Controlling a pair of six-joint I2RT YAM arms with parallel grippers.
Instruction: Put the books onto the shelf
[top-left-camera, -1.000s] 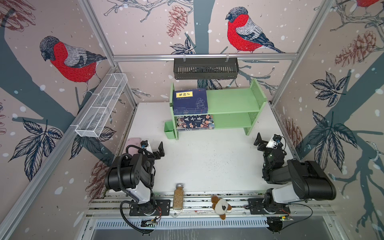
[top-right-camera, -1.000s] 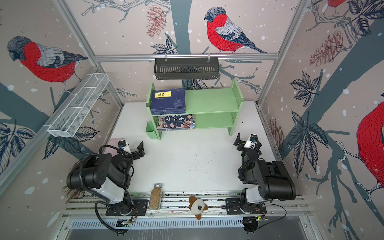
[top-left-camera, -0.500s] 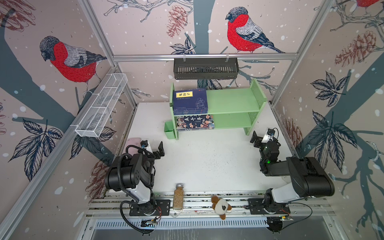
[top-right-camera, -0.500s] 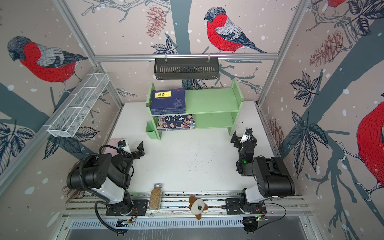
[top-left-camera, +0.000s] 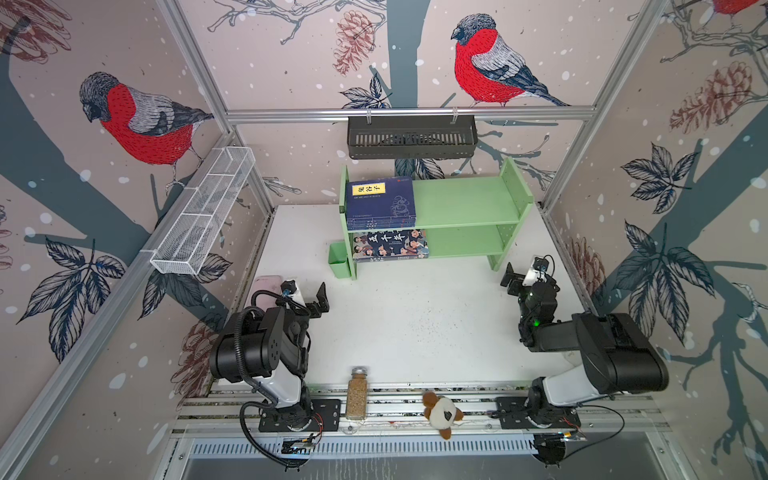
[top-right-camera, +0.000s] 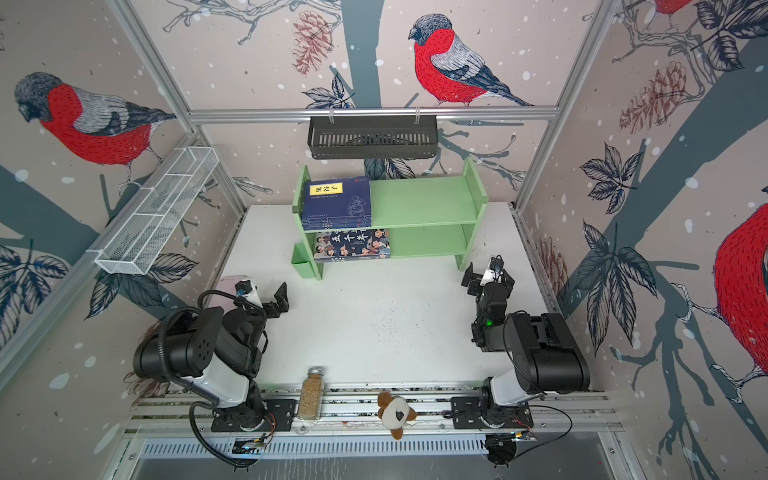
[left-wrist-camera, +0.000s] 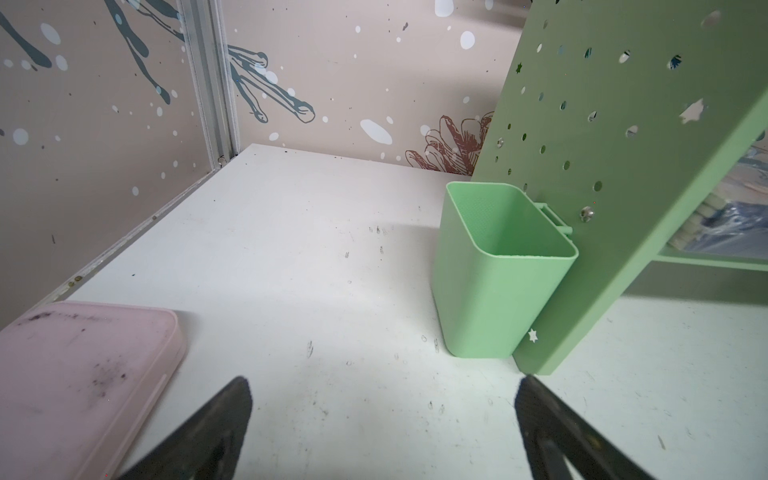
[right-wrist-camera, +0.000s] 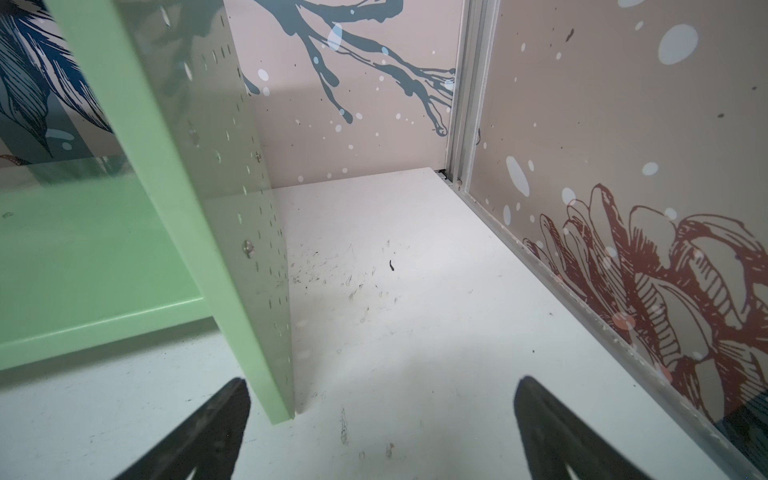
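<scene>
The light green shelf (top-left-camera: 469, 203) (top-right-camera: 424, 203) stands at the back of the white table. A stack of navy-blue books (top-left-camera: 380, 201) (top-right-camera: 336, 199) with a yellow label lies on the left of its upper board. The cartoon-cover book (top-left-camera: 390, 244) (top-right-camera: 353, 244) lies flat on the lower board beneath them. My left gripper (top-left-camera: 316, 299) (left-wrist-camera: 382, 424) is open and empty, low in front of the shelf's green cup (left-wrist-camera: 494, 266). My right gripper (top-left-camera: 515, 278) (right-wrist-camera: 380, 424) is open and empty beside the shelf's right side panel (right-wrist-camera: 232, 208).
A black slotted basket (top-left-camera: 411, 137) hangs on the back rail. A white wire mesh basket (top-left-camera: 203, 212) hangs on the left wall. A pink flat case (top-left-camera: 268, 284) (left-wrist-camera: 75, 374) lies by my left gripper. A spice jar (top-left-camera: 357, 392) and plush toy (top-left-camera: 441, 411) lie on the front rails.
My right arm has stretched forward, bringing its gripper a little closer to the shelf's right side panel. The left arm and the books have not moved.
</scene>
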